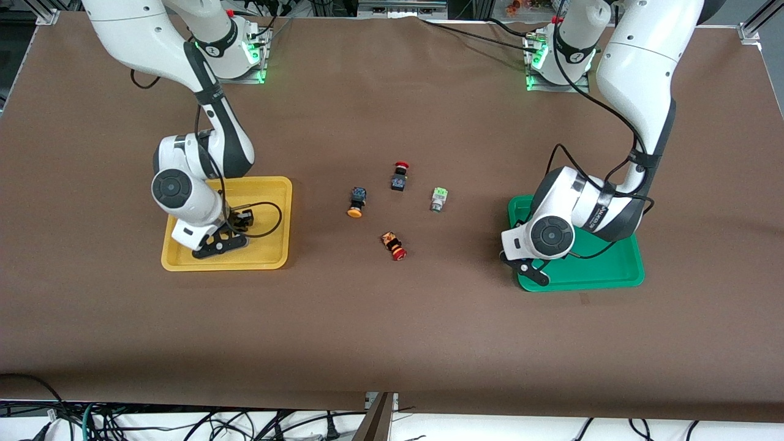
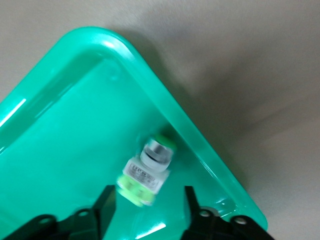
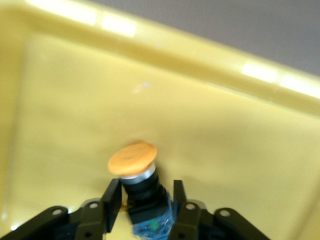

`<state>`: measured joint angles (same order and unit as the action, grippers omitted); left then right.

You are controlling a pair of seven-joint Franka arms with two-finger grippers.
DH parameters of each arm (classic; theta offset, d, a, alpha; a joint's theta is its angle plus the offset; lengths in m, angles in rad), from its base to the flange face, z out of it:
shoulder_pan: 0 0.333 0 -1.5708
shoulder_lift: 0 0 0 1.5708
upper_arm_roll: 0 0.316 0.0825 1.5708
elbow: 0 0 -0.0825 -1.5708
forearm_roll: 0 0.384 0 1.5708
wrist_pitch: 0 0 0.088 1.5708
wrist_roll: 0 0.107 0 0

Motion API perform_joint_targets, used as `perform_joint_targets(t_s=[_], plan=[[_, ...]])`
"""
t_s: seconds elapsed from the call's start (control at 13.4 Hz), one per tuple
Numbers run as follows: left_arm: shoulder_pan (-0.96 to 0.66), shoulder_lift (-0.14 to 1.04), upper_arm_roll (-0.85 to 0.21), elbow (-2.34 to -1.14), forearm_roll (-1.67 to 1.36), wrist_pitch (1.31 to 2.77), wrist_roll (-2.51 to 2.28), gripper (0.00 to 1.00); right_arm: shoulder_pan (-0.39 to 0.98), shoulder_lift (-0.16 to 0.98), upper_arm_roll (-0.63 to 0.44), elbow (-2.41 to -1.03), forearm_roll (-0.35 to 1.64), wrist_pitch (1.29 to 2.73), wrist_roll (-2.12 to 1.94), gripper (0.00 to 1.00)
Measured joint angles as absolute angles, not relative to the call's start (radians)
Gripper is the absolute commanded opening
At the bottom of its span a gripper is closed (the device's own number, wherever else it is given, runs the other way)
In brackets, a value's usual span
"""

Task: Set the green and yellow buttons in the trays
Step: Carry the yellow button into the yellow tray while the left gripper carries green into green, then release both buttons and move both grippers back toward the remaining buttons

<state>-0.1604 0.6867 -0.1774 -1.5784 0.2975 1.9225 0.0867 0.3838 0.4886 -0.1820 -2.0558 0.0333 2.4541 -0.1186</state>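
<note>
My left gripper [image 1: 531, 271] is low over the green tray [image 1: 612, 269], near the corner nearest the front camera at its right-arm end. In the left wrist view its jaws [image 2: 148, 200] are wide open, and a pale-green button [image 2: 147, 172] lies loose on the green tray [image 2: 60, 125] by the rim. My right gripper [image 1: 236, 231] is down in the yellow tray [image 1: 269, 251]. In the right wrist view [image 3: 146, 192] its jaws stand slightly apart around an orange-yellow capped button [image 3: 134, 162] tilted on the yellow tray [image 3: 210, 120]. Another yellow-capped button [image 1: 356, 202] and another pale-green button [image 1: 438, 199] lie mid-table.
Two red-capped switches lie between the trays. One [image 1: 400, 176] is farther from the front camera than the loose buttons and one [image 1: 394, 245] is nearer. A brown mat covers the table. The arms' bases stand along the edge farthest from the front camera.
</note>
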Motion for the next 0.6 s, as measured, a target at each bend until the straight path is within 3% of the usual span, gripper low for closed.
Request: perform_joint_targets(t_s=[0.15, 0.37, 0.6], plan=[[-0.162, 0.656, -0.234, -1.577, 0.287, 1.909, -0.045, 1.0, 0.387, 0.466, -0.181, -2.049, 0.042, 2.413, -0.109, 0.82], [-0.189, 0.63, -0.357, -1.578, 0.204, 1.912, -0.318, 1.0, 0.402, 0.42, -0.148, -1.939, 0.11, 2.232, -0.001, 0.82], [-0.262, 0.662, -0.373, -1.601, 0.186, 2.037, -0.423, 1.0, 0.443, 0.425, -0.069, -1.896, 0.191, 2.207, 0.236, 0.82]])
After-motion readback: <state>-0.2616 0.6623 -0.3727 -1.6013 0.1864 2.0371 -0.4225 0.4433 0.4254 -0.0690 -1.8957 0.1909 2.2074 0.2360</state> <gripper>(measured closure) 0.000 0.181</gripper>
